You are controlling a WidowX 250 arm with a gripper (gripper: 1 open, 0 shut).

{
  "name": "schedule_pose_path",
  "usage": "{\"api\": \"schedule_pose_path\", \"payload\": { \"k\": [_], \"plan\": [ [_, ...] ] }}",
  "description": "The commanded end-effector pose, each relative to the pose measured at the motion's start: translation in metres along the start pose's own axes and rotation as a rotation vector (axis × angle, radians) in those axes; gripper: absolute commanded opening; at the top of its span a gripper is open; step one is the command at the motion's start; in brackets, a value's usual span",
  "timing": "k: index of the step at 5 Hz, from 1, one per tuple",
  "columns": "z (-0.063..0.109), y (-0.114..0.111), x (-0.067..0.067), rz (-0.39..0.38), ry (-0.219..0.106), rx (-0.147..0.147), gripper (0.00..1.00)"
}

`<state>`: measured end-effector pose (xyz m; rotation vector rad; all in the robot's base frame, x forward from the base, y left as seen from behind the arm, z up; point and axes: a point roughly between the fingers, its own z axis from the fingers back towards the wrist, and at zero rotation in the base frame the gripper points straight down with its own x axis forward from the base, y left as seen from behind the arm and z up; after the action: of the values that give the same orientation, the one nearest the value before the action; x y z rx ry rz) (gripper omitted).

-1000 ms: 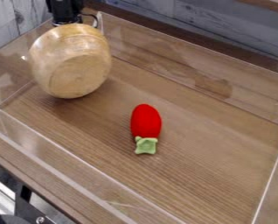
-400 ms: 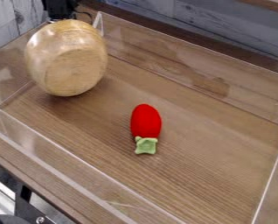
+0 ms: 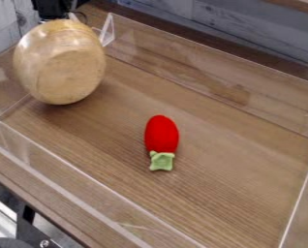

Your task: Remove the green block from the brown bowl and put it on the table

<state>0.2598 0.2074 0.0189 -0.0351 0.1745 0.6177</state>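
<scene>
Here we see gripper (image 3: 53, 8) at top left, clamped on rim of brown bowl (image 3: 60, 62), tipping it on its side. Green block not visible; we cannot tell where. Table (image 3: 222, 145) holds only red toy (image 3: 162, 139). Task unfinished.

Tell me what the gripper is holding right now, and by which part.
The gripper holds the brown bowl by its upper rim, tipped on edge. The jaws themselves are mostly cut off at the picture's top.
</scene>
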Motion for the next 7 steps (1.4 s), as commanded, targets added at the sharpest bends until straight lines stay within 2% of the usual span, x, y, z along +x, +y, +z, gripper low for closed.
{"api": "schedule_pose_path", "payload": {
  "k": [1, 3, 5, 6, 7],
  "plan": [
    [-0.014, 0.019, -0.004, 0.033, 0.046, 0.028, 0.0],
    [-0.014, 0.017, -0.009, -0.075, 0.057, 0.08, 0.0],
    [-0.015, 0.006, -0.015, -0.029, 0.072, 0.093, 0.0],
    [-0.014, -0.03, -0.033, -0.069, 0.097, 0.094, 0.0],
    [-0.004, -0.055, -0.034, -0.069, 0.121, 0.083, 0.0]
  ]
}}
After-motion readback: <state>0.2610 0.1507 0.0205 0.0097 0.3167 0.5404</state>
